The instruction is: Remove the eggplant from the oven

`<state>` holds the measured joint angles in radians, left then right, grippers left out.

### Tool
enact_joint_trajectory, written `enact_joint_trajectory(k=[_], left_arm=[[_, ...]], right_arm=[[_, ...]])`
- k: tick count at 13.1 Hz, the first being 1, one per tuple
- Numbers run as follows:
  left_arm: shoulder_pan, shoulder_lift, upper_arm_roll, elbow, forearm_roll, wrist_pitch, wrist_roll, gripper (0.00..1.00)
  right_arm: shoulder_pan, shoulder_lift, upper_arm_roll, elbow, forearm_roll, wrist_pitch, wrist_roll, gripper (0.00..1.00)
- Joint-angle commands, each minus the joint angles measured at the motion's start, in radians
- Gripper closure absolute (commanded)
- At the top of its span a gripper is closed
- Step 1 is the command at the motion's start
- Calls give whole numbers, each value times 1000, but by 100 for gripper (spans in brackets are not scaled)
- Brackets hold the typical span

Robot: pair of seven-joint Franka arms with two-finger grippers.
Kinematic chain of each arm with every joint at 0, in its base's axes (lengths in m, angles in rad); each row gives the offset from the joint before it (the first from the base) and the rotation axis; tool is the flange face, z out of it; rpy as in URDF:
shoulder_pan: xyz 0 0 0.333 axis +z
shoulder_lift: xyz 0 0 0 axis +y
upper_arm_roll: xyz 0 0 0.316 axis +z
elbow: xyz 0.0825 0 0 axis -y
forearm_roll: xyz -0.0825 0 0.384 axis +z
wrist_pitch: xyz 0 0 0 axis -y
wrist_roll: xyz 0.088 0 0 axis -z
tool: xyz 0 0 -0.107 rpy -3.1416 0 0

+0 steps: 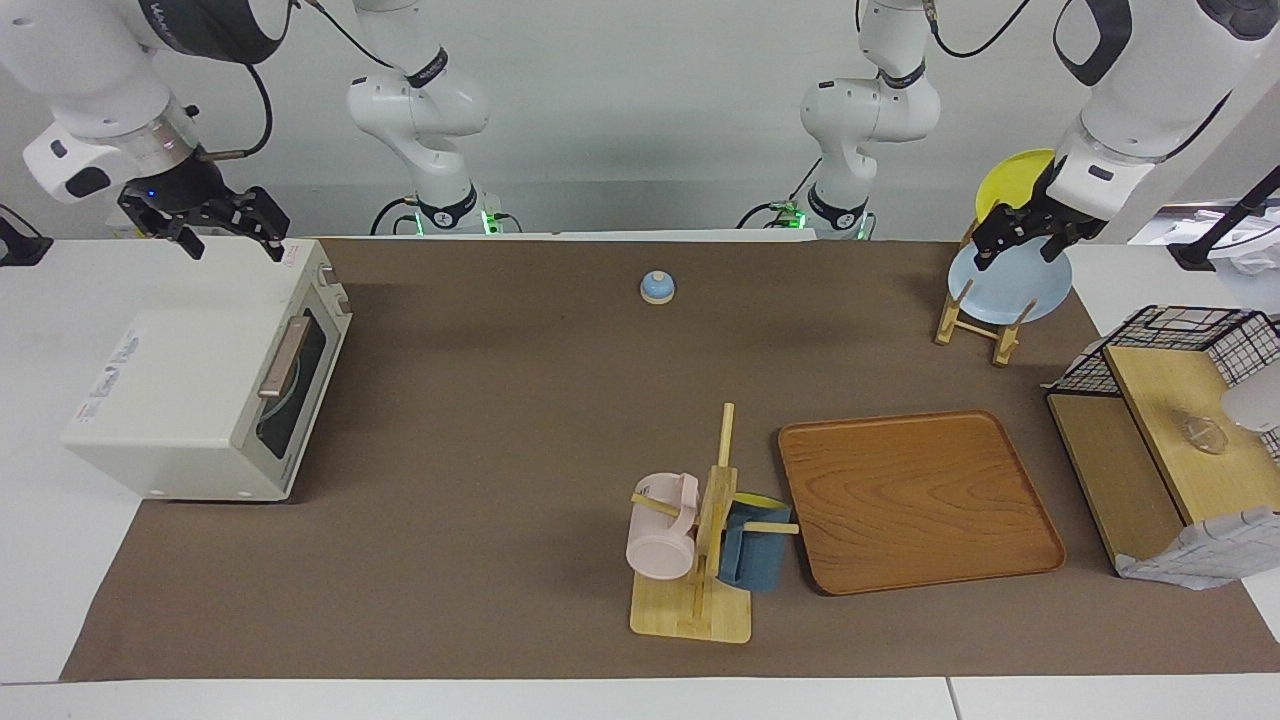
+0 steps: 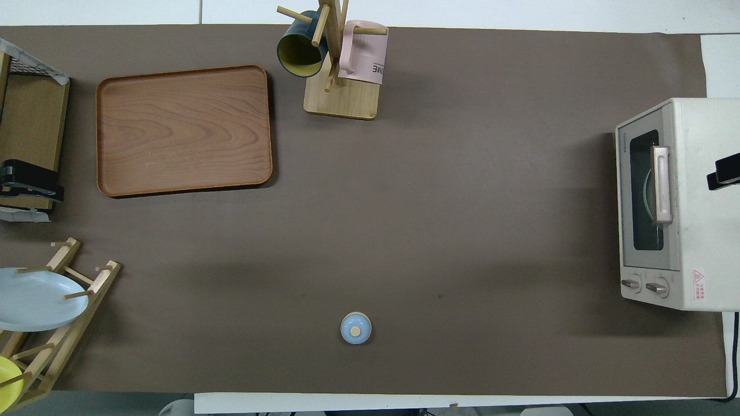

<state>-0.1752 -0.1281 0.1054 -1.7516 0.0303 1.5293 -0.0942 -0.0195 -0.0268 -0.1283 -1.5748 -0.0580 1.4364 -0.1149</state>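
The white oven stands at the right arm's end of the table, its dark glass door shut and the beige handle facing the table's middle. It also shows in the overhead view. The eggplant is hidden; only a curved pale rim shows through the glass. My right gripper is open and empty, up in the air over the middle of the oven; its dark tip shows in the overhead view. My left gripper is open and empty, over the wooden shelf.
A wooden tray lies toward the left arm's end. A mug tree holds a pink and a blue mug. A small blue dome sits near the robots. The rack holds a pale blue plate and a yellow one. A wooden shelf with a wire basket stands at the left arm's end.
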Motion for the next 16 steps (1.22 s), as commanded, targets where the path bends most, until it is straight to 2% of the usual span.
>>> enact_joint_trajectory(k=[1, 8, 9, 10, 11, 13, 15, 16], left_arm=[[3, 7, -3, 21, 5, -21, 7, 0], [3, 7, -3, 21, 5, -21, 7, 0], [3, 7, -3, 21, 5, -21, 7, 0], [5, 7, -3, 21, 5, -21, 7, 0], [3, 7, -3, 20, 5, -21, 7, 0], [3, 7, -3, 21, 5, -21, 7, 0], [5, 7, -3, 21, 5, -21, 7, 0], [3, 7, -3, 20, 5, -21, 7, 0]], right_arm=[[-2, 10, -1, 16, 15, -11, -8, 0], [9, -12, 6, 9, 15, -2, -9, 1], [18, -25, 10, -35, 14, 53, -8, 36], [45, -56, 19, -121, 11, 149, -6, 62], [44, -62, 19, -190, 9, 217, -6, 79], [27, -44, 18, -260, -6, 306, -28, 100], [20, 2, 16, -275, -29, 323, -23, 100], [18, 25, 16, -280, -80, 344, -25, 100]])
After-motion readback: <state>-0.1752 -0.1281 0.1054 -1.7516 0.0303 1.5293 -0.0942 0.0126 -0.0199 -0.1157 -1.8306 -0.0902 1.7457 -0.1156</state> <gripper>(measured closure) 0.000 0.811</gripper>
